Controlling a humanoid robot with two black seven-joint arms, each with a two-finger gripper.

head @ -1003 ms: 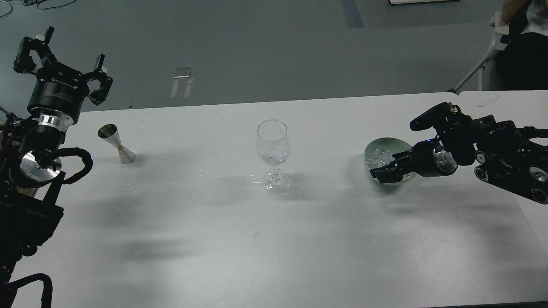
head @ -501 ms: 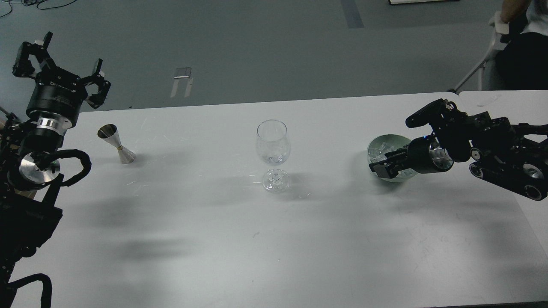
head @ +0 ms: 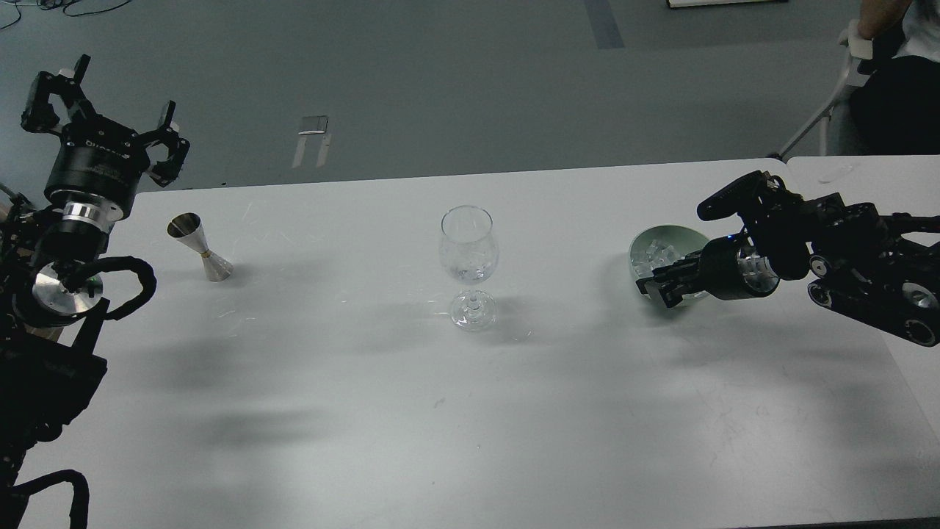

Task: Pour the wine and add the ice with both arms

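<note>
Your left arm rises at the left edge, its left gripper (head: pixel 103 110) pointing upward with both fingers spread wide apart. Your right arm reaches in from the right, nearly level, its right gripper (head: pixel 663 283) pointing leftward, fingers too dark to separate.

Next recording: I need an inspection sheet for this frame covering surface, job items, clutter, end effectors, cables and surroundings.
Surface: white table, faintly scuffed, a second table abutting on the right.
Job's things: wine glass upright at centre, contents unclear; ice in a green bowl; metal jigger upright on the left.
Clutter: nothing seen.
End effectors: left end effector raised behind the table's edge, fingers spread, empty; right end effector at the bowl's near rim, grip unclear.
Cables: black cable looped on the left arm.
Surroundings: grey floor; seated person at far right.
</note>
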